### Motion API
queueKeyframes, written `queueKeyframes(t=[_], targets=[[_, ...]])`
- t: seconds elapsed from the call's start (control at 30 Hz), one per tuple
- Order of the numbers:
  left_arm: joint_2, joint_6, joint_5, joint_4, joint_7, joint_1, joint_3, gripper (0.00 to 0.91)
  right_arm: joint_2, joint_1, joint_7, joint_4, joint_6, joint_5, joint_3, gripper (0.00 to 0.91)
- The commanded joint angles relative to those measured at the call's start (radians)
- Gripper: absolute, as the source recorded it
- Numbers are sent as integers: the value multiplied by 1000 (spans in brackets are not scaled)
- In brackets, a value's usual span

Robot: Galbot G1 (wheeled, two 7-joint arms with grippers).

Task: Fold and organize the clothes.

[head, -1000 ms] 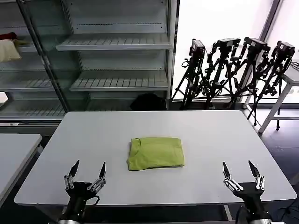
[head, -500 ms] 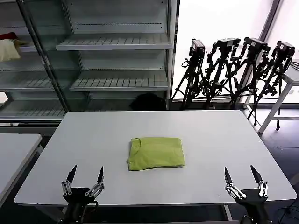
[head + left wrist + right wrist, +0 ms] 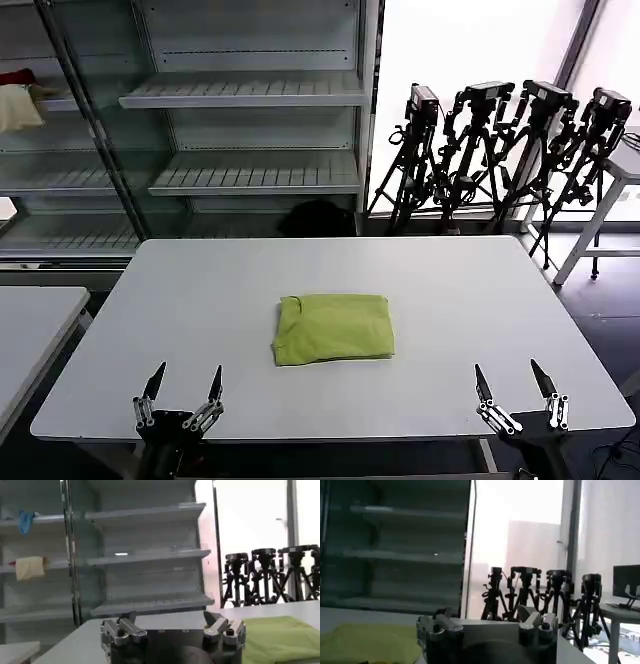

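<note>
The folded T-shirt [image 3: 333,328], judged light, limp and thin, lies mid-worktop [image 3: 200,290] and is best pinched at an edge; left pincer [image 3: 182,384] and right pincer [image 3: 513,382] are held apart near the front edge.

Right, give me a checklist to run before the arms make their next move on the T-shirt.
1. T-shirt folded into a compact rectangle: ok.
2. T-shirt lying flat mid-table, away from the edges: ok.
3. Left tool open, holding nothing: ok.
4. Right tool open, holding nothing: ok.
5. Both tools at the near table edge, apart from the shirt: ok.
6. White print facing up or hidden: cannot tell.
</note>
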Motion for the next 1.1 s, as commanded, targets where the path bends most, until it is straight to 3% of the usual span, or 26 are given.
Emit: queueKeyframes(t=[0.03, 0.4, 1.1], targets=[[0, -3, -27, 11, 9, 10, -12, 907, -7, -9, 7, -9, 13, -4, 1, 907], [5, 15, -68, 5, 18, 5, -24, 907, -8, -14, 20, -12, 14, -3, -1, 907], [-3, 9, -73, 7, 16, 5, -27, 907, -15, -22, -1, -2, 28, 8, 7, 907]])
